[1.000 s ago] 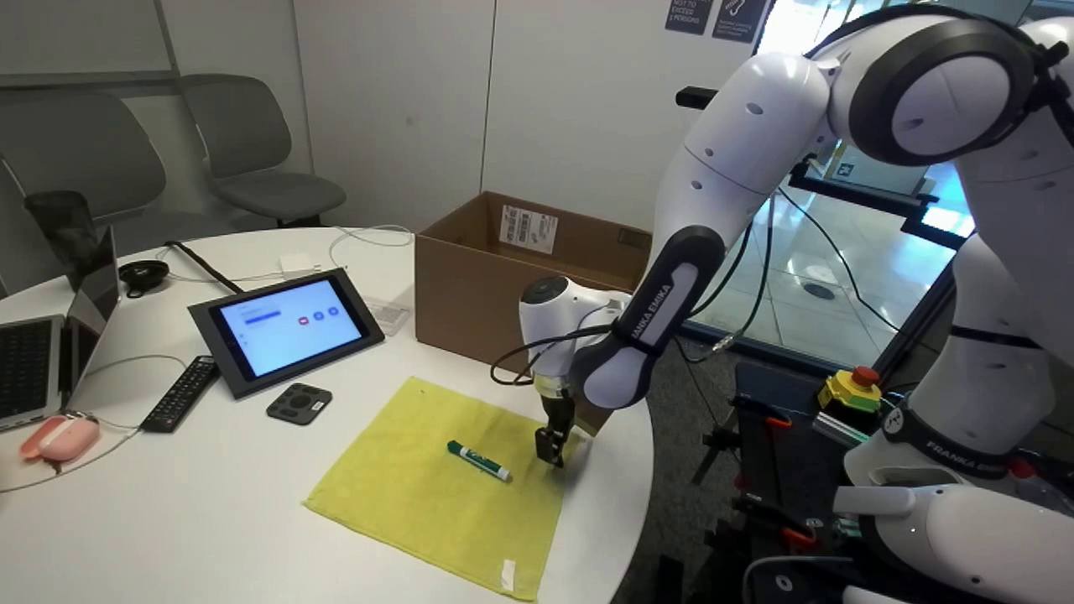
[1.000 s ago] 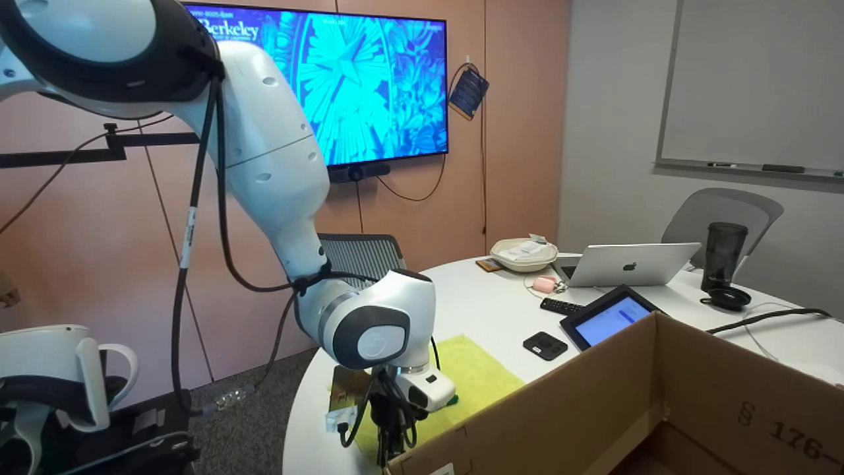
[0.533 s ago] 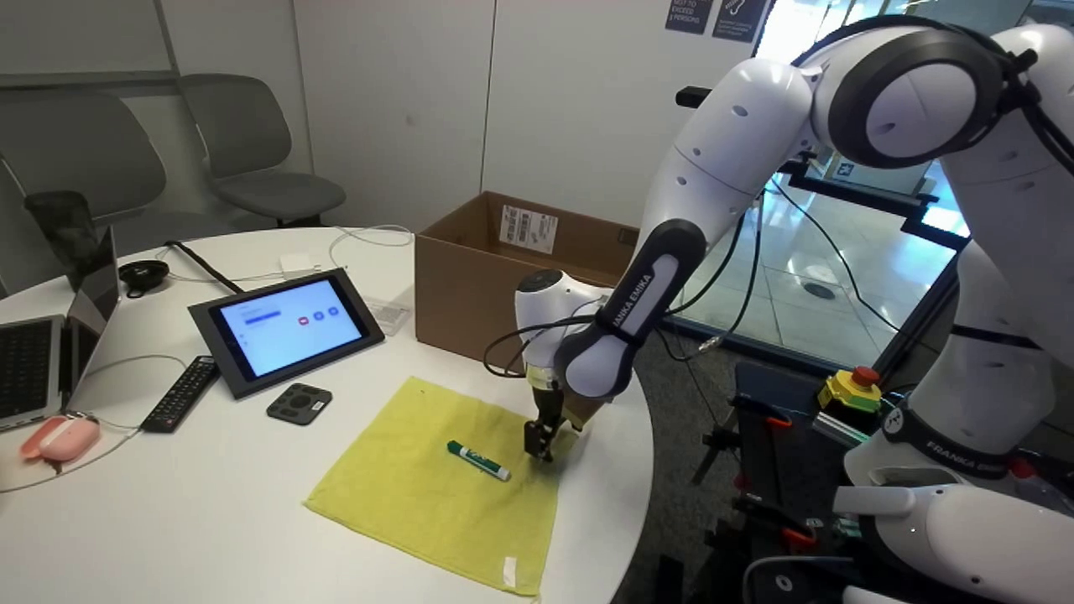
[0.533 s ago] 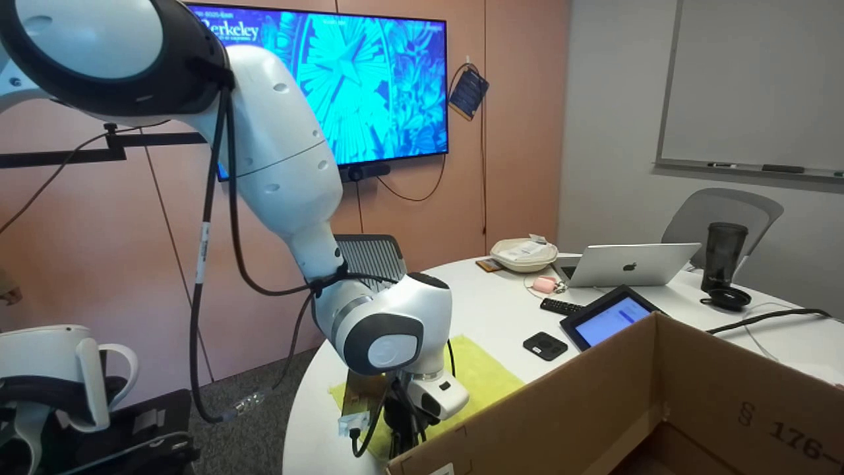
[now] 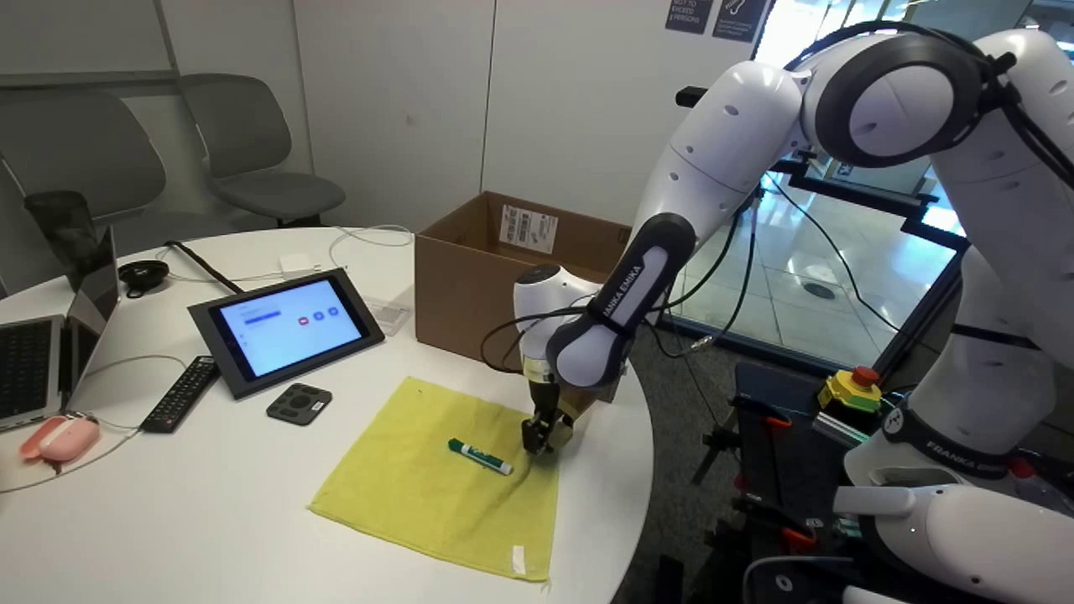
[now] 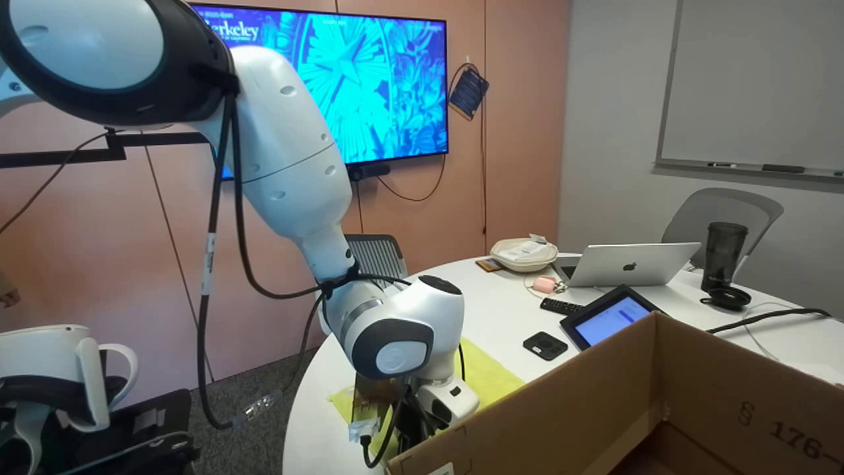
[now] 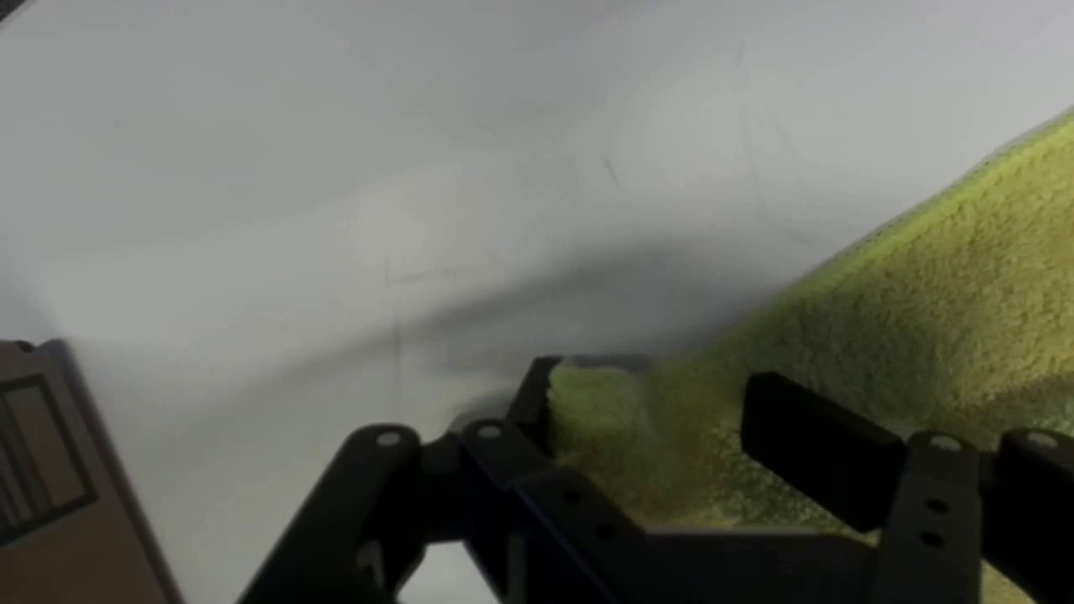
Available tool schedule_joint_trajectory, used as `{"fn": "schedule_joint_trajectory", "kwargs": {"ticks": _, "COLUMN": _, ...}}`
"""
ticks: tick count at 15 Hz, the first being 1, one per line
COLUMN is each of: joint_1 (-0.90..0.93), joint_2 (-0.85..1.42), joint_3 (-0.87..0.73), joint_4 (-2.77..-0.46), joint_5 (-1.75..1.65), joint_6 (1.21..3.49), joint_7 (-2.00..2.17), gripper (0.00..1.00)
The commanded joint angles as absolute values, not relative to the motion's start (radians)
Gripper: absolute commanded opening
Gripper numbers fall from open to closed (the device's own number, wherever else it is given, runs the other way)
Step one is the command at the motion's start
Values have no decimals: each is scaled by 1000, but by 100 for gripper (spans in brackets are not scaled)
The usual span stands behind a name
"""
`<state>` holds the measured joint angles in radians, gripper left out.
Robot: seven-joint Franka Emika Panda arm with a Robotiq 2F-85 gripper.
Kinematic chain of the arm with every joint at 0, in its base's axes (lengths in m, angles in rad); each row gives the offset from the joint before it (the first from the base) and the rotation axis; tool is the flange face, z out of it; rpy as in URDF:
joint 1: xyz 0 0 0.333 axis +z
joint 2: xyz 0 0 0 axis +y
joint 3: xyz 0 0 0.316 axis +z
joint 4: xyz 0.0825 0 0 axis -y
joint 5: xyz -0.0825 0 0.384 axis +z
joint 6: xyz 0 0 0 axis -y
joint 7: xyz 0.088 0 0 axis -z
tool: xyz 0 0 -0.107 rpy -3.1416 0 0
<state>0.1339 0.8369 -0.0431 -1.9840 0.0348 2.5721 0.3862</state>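
Observation:
My gripper (image 5: 537, 438) is down at the right edge of a yellow cloth (image 5: 419, 478) on the white table. In the wrist view the two black fingers (image 7: 654, 403) stand apart, with the cloth (image 7: 948, 327) edge lying between them. The left finger touches or nearly touches the cloth's folded corner. In an exterior view the cloth is wrinkled beside the fingers. A green marker with a white end (image 5: 480, 456) lies on the cloth, left of the gripper. In an exterior view the cardboard box (image 6: 560, 402) hides the fingertips, and the arm hides the marker.
The open cardboard box (image 5: 470, 289) stands just behind the gripper; its side shows in the wrist view (image 7: 67, 545). A tablet (image 5: 289, 327), a small black remote puck (image 5: 299, 403), a long remote (image 5: 179, 394), a laptop (image 5: 33, 369) and a pink case (image 5: 63, 438) are on the table.
In an exterior view the gripper has moved left and slightly toward the box. The cloth's near edge with the white tag has shifted the same way toward the back, and the cloth is more wrinkled.

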Motion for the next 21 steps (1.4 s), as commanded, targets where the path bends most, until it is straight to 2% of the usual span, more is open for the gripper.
{"fn": "schedule_joint_trajectory", "kwargs": {"ticks": 1, "joint_1": 110, "joint_2": 853, "joint_3": -21, "joint_4": -1965, "joint_5": 70, "joint_6": 2582, "joint_7": 338, "gripper": 51}}
{"fn": "schedule_joint_trajectory", "kwargs": {"ticks": 3, "joint_1": 100, "joint_2": 839, "joint_3": -13, "joint_4": -1973, "joint_5": 69, "joint_6": 2587, "joint_7": 316, "gripper": 41}}
{"fn": "schedule_joint_trajectory", "kwargs": {"ticks": 4, "joint_1": 104, "joint_2": 832, "joint_3": -15, "joint_4": -1976, "joint_5": 64, "joint_6": 2592, "joint_7": 312, "gripper": 40}}
{"fn": "schedule_joint_trajectory", "kwargs": {"ticks": 5, "joint_1": 107, "joint_2": 828, "joint_3": -17, "joint_4": -1975, "joint_5": 59, "joint_6": 2596, "joint_7": 307, "gripper": 34}}
{"fn": "schedule_joint_trajectory", "kwargs": {"ticks": 7, "joint_1": 109, "joint_2": 817, "joint_3": -16, "joint_4": -1977, "joint_5": 54, "joint_6": 2604, "joint_7": 292, "gripper": 29}}
{"fn": "schedule_joint_trajectory", "kwargs": {"ticks": 8, "joint_1": 112, "joint_2": 811, "joint_3": -17, "joint_4": -1974, "joint_5": 50, "joint_6": 2606, "joint_7": 286, "gripper": 14}}
{"fn": "schedule_joint_trajectory", "kwargs": {"ticks": 9, "joint_1": 114, "joint_2": 804, "joint_3": -17, "joint_4": -1975, "joint_5": 46, "joint_6": 2607, "joint_7": 278, "gripper": 14}}
{"fn": "schedule_joint_trajectory", "kwargs": {"ticks": 11, "joint_1": 117, "joint_2": 787, "joint_3": -15, "joint_4": -1976, "joint_5": 38, "joint_6": 2612, "joint_7": 255, "gripper": 0}}
{"fn": "schedule_joint_trajectory", "kwargs": {"ticks": 13, "joint_1": 121, "joint_2": 772, "joint_3": -14, "joint_4": -1980, "joint_5": 32, "joint_6": 2623, "joint_7": 235, "gripper": 0}}
{"fn": "schedule_joint_trajectory", "kwargs": {"ticks": 16, "joint_1": 124, "joint_2": 755, "joint_3": -10, "joint_4": -1988, "joint_5": 25, "joint_6": 2641, "joint_7": 201, "gripper": 6}}
{"fn": "schedule_joint_trajectory", "kwargs": {"ticks": 21, "joint_1": 111, "joint_2": 693, "joint_3": 32, "joint_4": -2032, "joint_5": 8, "joint_6": 2685, "joint_7": 87, "gripper": 5}}
